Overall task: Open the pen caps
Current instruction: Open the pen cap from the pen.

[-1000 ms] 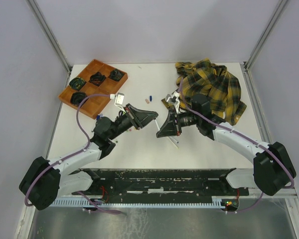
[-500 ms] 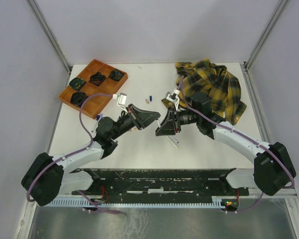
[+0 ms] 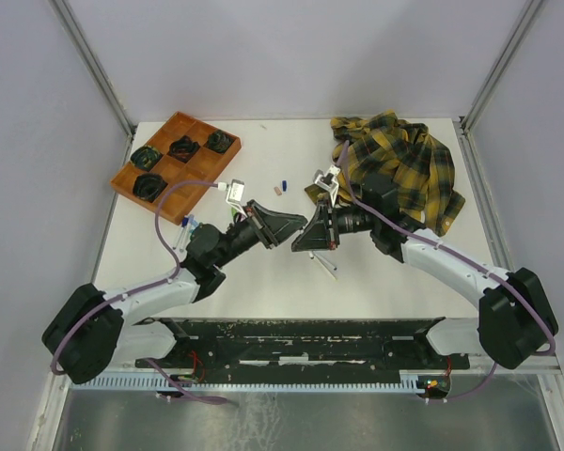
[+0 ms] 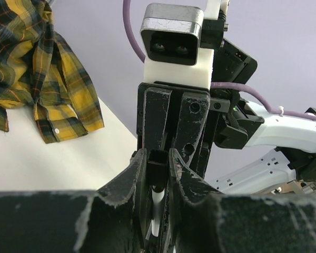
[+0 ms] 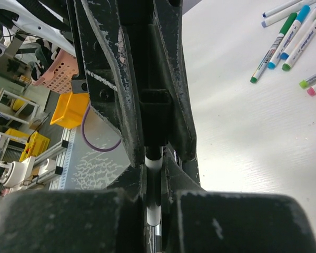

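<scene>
The white tabletop point(image 3: 254, 282) is lying open around both tips. The left end effector point(image 4: 158, 155) and right end effector point(image 5: 155, 179) are clamping one pen point(image 4: 157, 203) between them, which only the wrist views are showing clearly. Overhead, loose pen caps point(image 3: 284, 181) are sitting just beyond them, with the tray point(image 3: 174, 164) and shirt point(image 3: 404, 160) well apart.

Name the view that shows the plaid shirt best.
Top external: the whole shirt lies crumpled at the table's far right corner. Left wrist catches only part of the shirt. Right wrist shows none.
</scene>
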Available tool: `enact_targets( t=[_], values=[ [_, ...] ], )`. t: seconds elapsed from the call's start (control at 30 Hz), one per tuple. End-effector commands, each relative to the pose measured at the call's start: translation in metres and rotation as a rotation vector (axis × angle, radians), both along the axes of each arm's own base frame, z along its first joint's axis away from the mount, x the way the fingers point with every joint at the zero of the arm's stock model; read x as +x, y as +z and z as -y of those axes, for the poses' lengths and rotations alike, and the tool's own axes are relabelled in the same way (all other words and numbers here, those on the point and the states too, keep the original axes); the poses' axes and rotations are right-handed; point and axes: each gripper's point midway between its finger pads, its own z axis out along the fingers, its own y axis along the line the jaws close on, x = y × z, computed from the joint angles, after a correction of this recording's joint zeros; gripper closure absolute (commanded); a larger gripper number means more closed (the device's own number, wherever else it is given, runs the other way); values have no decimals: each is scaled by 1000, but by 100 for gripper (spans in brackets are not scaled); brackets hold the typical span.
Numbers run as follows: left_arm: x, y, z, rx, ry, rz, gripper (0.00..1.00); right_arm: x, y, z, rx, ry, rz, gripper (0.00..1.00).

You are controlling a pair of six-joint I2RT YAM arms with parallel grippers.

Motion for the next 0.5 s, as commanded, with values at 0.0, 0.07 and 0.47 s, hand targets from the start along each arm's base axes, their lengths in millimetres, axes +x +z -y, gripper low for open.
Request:
enact_targets(
  t=[0.0,0.07,0.47],
  values=[
    [20,55,-34,-95,187,150,97,4,-2,-1,-13,-1,-4,100],
    [30,72,-49,-119,261,180,97,4,-6,-1,-23,2,-19,100],
    [81,190,-129,-312,598,380,97,3,-20,-5,-69,22,-72,100]
  ],
)
